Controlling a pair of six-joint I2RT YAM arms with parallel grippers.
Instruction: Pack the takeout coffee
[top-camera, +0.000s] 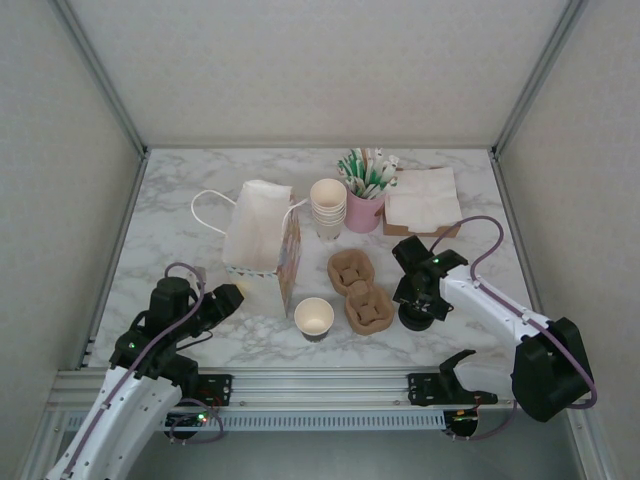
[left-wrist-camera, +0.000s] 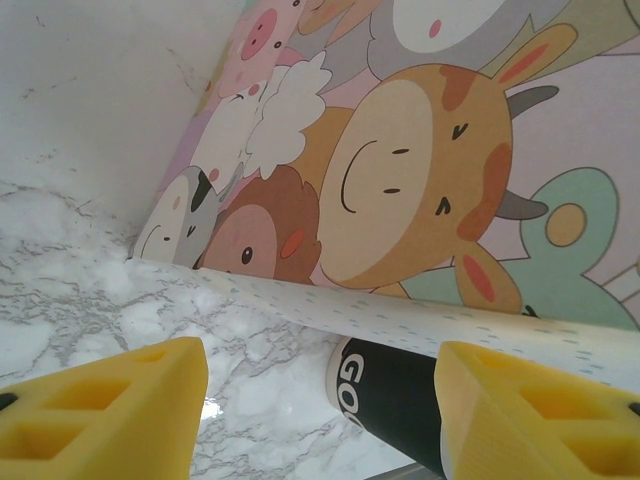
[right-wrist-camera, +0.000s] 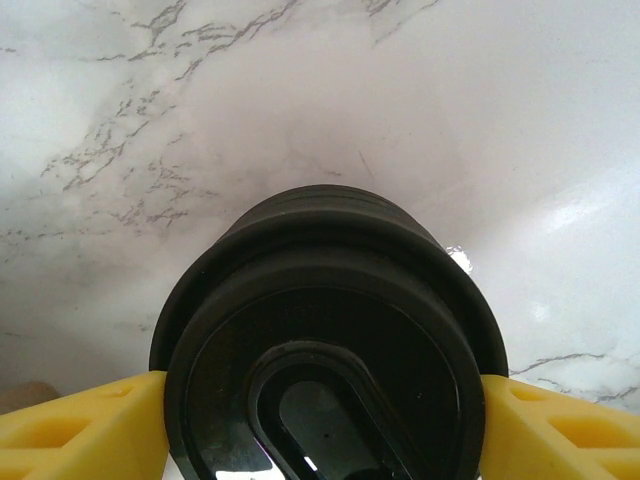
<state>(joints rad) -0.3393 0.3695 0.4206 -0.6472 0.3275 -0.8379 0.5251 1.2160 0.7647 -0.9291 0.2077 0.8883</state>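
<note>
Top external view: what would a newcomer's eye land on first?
The cartoon-animal paper bag, left of centre, grabs the eye first, with the left gripper open beside it. On the right, the right gripper straddles a black lid stack, one yellow finger on each side. Between the two arms, near the front edge, stands a lidless cup.

Glossy stone-look against matt paper and pulp.
The tabletop (top-camera: 180, 200) is smooth, marble-patterned and shiny; the stack of lids (right-wrist-camera: 325, 370) is glossy black plastic. The printed gift bag (left-wrist-camera: 420, 180) is smooth matt paper, and the paper cup (top-camera: 313, 318) is cream inside. The cup carriers (top-camera: 360, 290) are rough brown moulded pulp. The yellow pads (left-wrist-camera: 110, 410) of the left tool (left-wrist-camera: 320, 430) look like matt foam.
</note>
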